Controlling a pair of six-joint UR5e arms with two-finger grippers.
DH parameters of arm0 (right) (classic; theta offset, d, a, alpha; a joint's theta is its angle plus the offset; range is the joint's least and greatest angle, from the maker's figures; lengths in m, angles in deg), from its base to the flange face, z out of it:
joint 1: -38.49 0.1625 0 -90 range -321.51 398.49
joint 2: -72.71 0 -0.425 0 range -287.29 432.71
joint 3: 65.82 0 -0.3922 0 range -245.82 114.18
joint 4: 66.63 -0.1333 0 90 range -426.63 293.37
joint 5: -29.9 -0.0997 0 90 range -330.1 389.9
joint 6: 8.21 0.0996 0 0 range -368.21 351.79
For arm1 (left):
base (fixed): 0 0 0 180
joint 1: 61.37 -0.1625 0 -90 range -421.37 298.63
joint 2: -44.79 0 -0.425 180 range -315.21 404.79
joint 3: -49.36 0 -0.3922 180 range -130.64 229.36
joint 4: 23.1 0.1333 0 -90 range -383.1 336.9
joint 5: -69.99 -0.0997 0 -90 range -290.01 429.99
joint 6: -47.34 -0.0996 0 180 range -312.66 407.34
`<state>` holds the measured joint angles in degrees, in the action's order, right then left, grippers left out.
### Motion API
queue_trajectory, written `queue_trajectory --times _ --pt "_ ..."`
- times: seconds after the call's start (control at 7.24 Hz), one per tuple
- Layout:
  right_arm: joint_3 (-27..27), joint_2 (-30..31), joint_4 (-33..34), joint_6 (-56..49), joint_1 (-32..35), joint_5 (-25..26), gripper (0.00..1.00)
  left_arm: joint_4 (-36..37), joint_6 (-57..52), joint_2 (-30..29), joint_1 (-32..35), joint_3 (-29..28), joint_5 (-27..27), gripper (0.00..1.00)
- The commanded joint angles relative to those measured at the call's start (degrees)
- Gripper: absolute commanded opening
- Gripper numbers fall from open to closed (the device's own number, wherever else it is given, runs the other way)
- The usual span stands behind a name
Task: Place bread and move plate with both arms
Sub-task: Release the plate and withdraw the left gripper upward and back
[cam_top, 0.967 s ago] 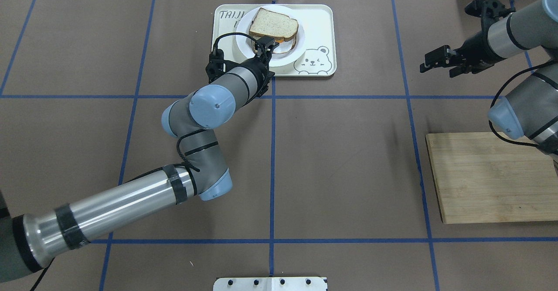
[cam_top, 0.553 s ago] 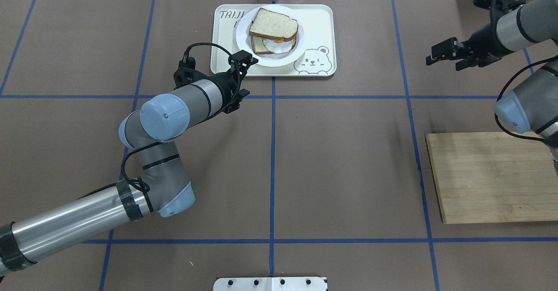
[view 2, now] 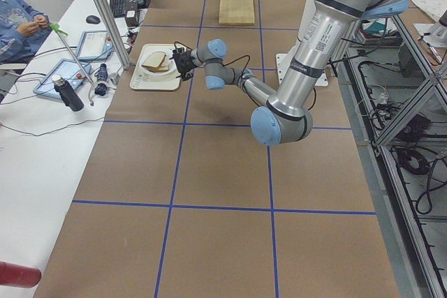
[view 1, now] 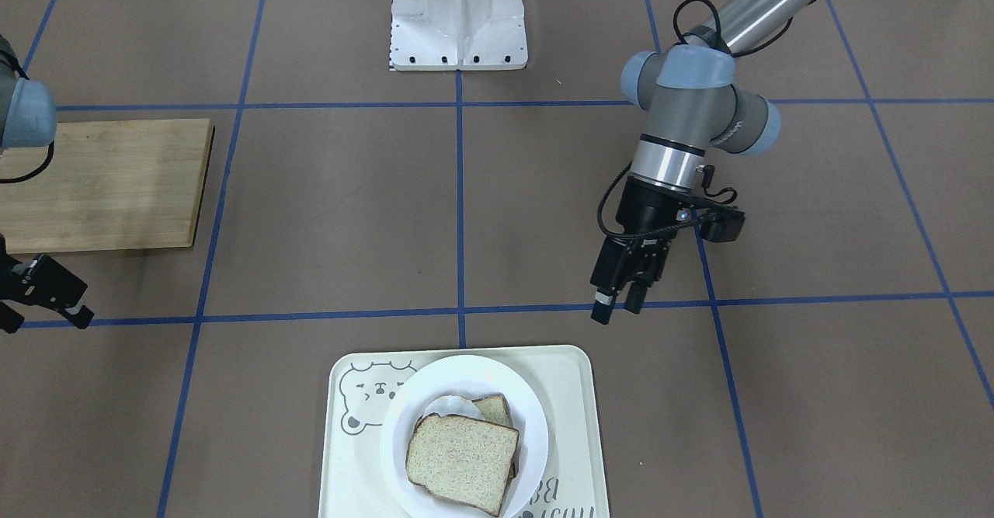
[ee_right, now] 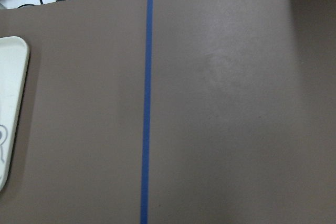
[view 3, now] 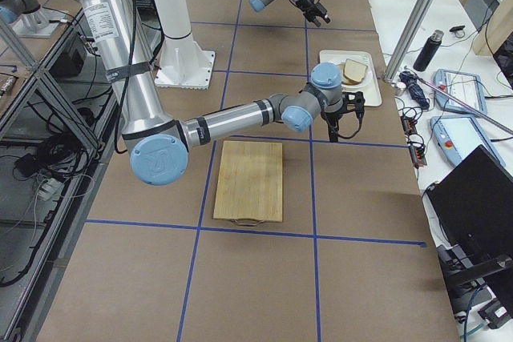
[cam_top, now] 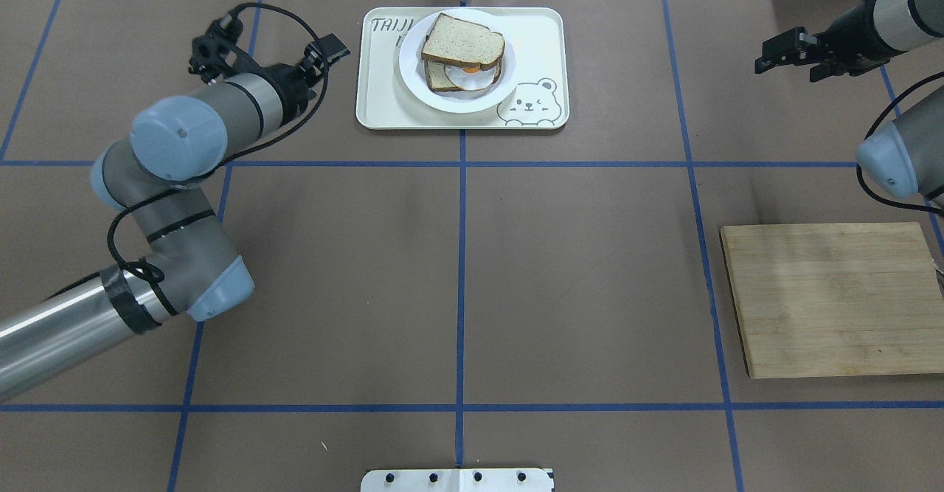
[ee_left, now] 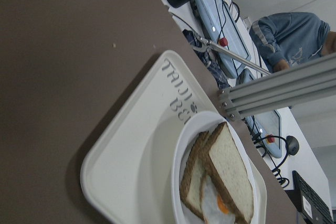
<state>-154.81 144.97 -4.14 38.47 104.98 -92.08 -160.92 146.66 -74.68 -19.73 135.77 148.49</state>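
Observation:
The bread (cam_top: 463,40) lies as the top slice of a stack on the white plate (cam_top: 472,102), over a second slice and a fried egg. The bread (view 1: 462,454) and plate (view 1: 530,413) also show in the front view, and the bread (ee_left: 231,171) in the left wrist view. The plate stands on a cream tray (cam_top: 538,42). My left gripper (cam_top: 322,59) is open and empty, raised off the tray's left end; the front view shows it too (view 1: 617,308). My right gripper (cam_top: 789,66) is open and empty at the far right.
A wooden cutting board (cam_top: 833,300) lies at the right, near the right arm's base. The tray (view 1: 571,394) sits at the table's far edge. Cables and operators' gear (view 2: 77,82) lie beyond that edge.
My left gripper has drawn back from the plate and swung left, away from the tray, leaving the bread there. My right gripper has moved farther back and to the right.

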Motion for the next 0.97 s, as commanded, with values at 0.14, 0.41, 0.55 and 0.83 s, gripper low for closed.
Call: queue_trajectory --times 0.14,0.41,0.55,0.83 --pt "0.13 -1.68 6.94 -10.21 3.20 5.18 1.00 13.26 -26.29 4.84 10.53 4.81 0.15 0.97" --pt "0.04 -1.06 6.94 -10.65 3.99 3.77 1.00 13.72 -44.64 8.62 15.73 5.52 2.68 0.98" --pt "-0.05 -0.89 7.73 -12.04 6.26 2.63 1.00 14.24 -51.17 9.86 20.45 5.35 10.53 0.98" --pt "-0.14 -0.97 12.37 -20.46 11.80 -2.81 1.00 28.13 -70.31 9.87 34.58 8.67 33.44 0.98"
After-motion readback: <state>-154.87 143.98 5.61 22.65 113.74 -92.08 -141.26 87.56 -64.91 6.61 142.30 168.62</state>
